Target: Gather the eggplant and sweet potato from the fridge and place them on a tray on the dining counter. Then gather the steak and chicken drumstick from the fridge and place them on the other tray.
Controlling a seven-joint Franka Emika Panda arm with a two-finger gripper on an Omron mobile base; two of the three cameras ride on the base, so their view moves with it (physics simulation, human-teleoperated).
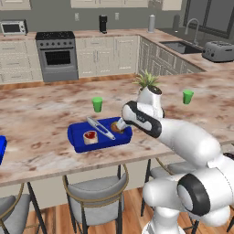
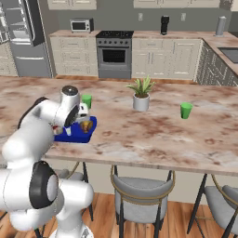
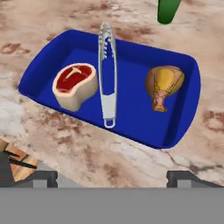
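A blue tray lies on the dining counter. In it are the steak on the left, red on top with cream sides, and the tan chicken drumstick on the right. My gripper hovers open over the tray's near edge with nothing between its fingers. From the base, the gripper hangs just above the drumstick, beside the steak in the tray. The arm hides part of the tray. The fridge stands far back left. The eggplant and sweet potato are out of view.
Long silver tongs lie between the two meats. A second blue tray is cut off at the left edge. Two green cups and a potted plant stand on the counter. Stools line its near side.
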